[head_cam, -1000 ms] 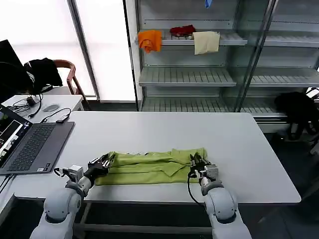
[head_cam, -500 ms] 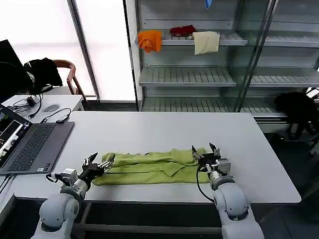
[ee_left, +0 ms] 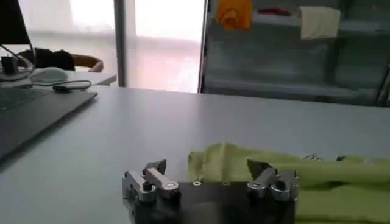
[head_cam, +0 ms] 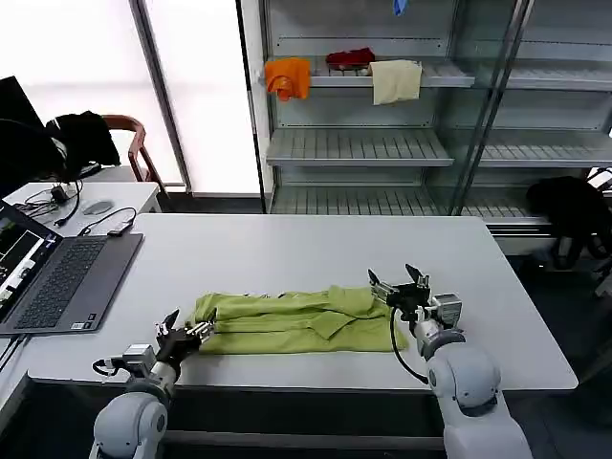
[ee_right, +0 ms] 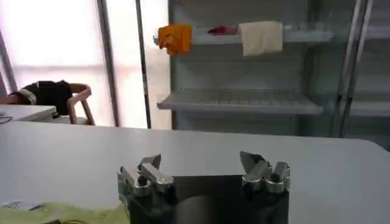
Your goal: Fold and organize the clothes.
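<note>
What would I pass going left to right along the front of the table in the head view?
Laptop → left gripper, open → lime-green T-shirt → right gripper, open → bare white table.

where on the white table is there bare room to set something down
Bare: the far strip of the table behind the T-shirt, and the end beyond the right gripper. Crowded: the near edge, with the shirt, left gripper, and laptop.
</note>
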Motion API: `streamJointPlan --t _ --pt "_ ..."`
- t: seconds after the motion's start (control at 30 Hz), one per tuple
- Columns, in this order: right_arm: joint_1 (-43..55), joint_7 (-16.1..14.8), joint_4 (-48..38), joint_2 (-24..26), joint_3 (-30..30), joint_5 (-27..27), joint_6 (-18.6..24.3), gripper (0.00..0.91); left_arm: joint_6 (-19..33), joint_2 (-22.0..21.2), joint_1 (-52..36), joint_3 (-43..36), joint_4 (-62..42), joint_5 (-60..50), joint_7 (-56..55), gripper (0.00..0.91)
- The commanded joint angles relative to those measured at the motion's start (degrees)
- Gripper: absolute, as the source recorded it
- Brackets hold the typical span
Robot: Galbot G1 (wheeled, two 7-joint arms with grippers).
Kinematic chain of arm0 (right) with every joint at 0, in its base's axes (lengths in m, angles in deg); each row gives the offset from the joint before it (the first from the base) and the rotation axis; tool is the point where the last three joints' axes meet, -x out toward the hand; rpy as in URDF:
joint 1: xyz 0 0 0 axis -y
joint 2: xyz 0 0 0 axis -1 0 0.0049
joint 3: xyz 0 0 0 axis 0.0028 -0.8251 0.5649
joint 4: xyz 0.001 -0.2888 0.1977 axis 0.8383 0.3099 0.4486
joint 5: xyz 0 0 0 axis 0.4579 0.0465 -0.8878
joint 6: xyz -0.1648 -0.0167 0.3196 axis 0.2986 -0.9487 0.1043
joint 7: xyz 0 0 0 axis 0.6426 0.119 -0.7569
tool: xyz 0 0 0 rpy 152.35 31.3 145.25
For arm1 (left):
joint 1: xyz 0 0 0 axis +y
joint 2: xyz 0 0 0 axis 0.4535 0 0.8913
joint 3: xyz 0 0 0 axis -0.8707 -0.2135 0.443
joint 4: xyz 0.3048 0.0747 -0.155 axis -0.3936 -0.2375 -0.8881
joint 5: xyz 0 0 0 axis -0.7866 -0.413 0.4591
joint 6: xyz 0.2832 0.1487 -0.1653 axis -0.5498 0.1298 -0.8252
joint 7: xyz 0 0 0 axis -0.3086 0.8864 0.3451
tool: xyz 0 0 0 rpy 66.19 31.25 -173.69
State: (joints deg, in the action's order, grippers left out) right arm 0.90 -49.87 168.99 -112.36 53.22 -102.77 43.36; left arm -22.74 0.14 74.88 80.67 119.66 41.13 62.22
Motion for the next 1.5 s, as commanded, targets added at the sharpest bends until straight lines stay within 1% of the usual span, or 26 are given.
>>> streamJointPlan --t 0.03,0.07,0.1,0.13,0.17,0.2,0.23,0.3,0.67,0.87,1.0,1.07,1.17,1.27,1.33,1.37,1.4,1.5 --pt "0.23 -0.17 -0.14 1.16 0.27 -1.64 -0.13 0.907 3.18 -1.55 0.86 -0.83 -2.32 -1.67 -2.08 0.625" --pt "0.15 -0.05 -0.40 1.18 0.20 -1.39 -0.14 0.907 3.39 -1.58 0.95 -0.99 -2.48 -2.40 -1.67 0.363" --pt "0.09 -0.09 -0.61 1.22 0.17 -1.18 -0.13 0.907 3.56 -1.56 0.96 -1.19 -2.61 -2.67 -1.56 0.292" --pt "-0.04 -0.14 -0.94 1.35 0.13 -1.11 -0.12 0.907 3.78 -1.66 0.96 -1.31 -2.75 -2.86 -1.32 0.181" --pt "-0.11 -0.18 -1.08 1.38 0.13 -1.07 -0.11 0.907 3.95 -1.83 0.86 -1.36 -2.97 -3.22 -1.15 0.131" --pt "-0.15 -0.25 -1.37 1.42 0.13 -1.02 -0.12 0.907 4.06 -1.97 0.72 -1.42 -3.10 -3.23 -1.15 0.030" --pt "-0.20 -0.30 -1.55 1.52 0.12 -1.01 -0.12 0.907 4.56 -2.10 0.56 -1.47 -3.42 -3.21 -1.07 0.000" --pt "-0.36 -0.28 -2.01 1.60 -0.04 -0.45 -0.13 0.907 6.17 -2.21 0.19 -1.69 -4.02 -3.19 -1.28 0.000" --pt "-0.28 -0.55 -1.99 2.24 -0.16 0.19 -0.13 0.907 8.38 -2.72 -0.91 -2.45 -5.83 -3.65 -0.70 0.000" --pt "0.12 -0.35 -2.35 2.13 -0.14 0.19 -0.11 0.907 9.88 -2.58 -0.90 -2.63 -5.47 -6.32 0.42 0.000" --pt "0.20 -0.31 -2.54 2.12 -0.10 0.18 -0.10 0.907 11.44 -1.67 -0.86 -1.12 -4.26 -11.26 2.22 0.000" --pt "0.29 -0.30 -2.60 2.25 0.00 0.14 -0.10 0.907 11.64 -0.09 -1.21 0.26 -3.63 -12.92 3.46 0.000" --pt "0.42 -0.27 -2.82 2.47 0.21 0.06 -0.08 0.907 12.03 4.57 -2.44 4.44 -3.51 -15.07 7.09 0.000" --pt "0.50 -0.21 -3.22 2.51 0.27 0.08 0.11 0.907 12.80 11.95 -3.57 8.07 -5.41 -15.96 9.71 0.000" --pt "0.48 -0.27 -3.56 2.49 0.32 0.06 0.36 0.907 12.93 18.58 -4.57 10.33 -8.14 -16.06 11.77 0.000" --pt "0.48 -0.27 -3.61 2.47 0.33 0.07 0.43 0.907 13.15 19.49 -5.05 10.80 -9.02 -16.42 12.35 0.000" --pt "0.47 -0.30 -3.78 2.46 0.36 0.06 0.59 0.907 13.42 23.22 -5.77 11.74 -10.56 -17.29 13.46 0.000" --pt "0.43 -0.17 -4.31 2.44 0.41 0.14 0.87 0.907 15.28 27.86 -7.53 14.15 -13.23 -18.63 15.72 0.000"
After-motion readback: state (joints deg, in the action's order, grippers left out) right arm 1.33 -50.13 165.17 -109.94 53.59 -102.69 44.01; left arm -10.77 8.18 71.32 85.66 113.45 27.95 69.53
